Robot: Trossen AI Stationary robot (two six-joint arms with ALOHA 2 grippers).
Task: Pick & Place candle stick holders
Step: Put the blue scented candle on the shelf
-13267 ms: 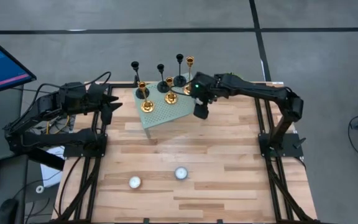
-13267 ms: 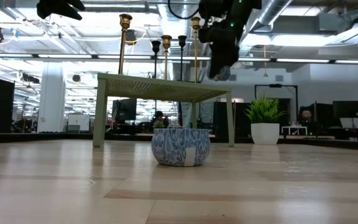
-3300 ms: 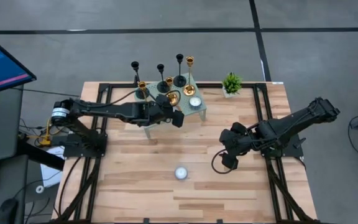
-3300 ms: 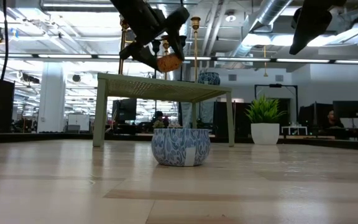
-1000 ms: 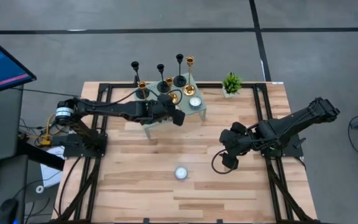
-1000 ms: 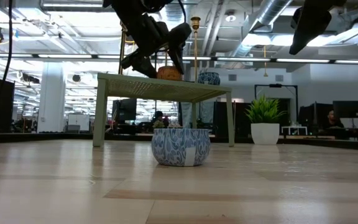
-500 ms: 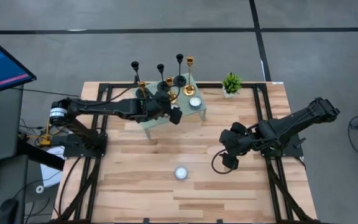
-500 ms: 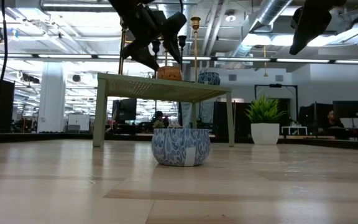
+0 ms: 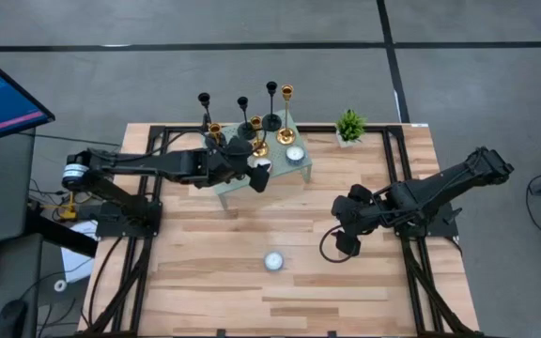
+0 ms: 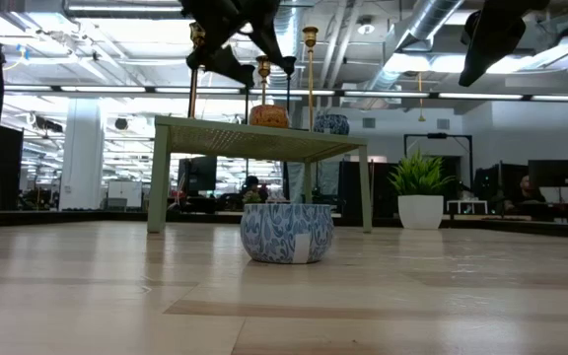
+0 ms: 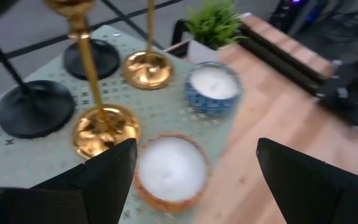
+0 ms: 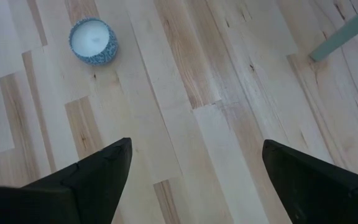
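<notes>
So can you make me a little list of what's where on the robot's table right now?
small green table: at the far middle of the wooden table
on it: black and gold candle stick holders, an orange-cupped candle, a blue-patterned candle
potted plant: on the wood, beside the small table
loose candle: blue patterned, alone on the wood near the front
left gripper: open, empty, above the small table's front edge
right gripper: open, empty, above bare wood on the right

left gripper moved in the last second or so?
Yes. The left gripper has started to draw back over the green stand, toward its own side of the table, leaving the copper candle there.
</notes>
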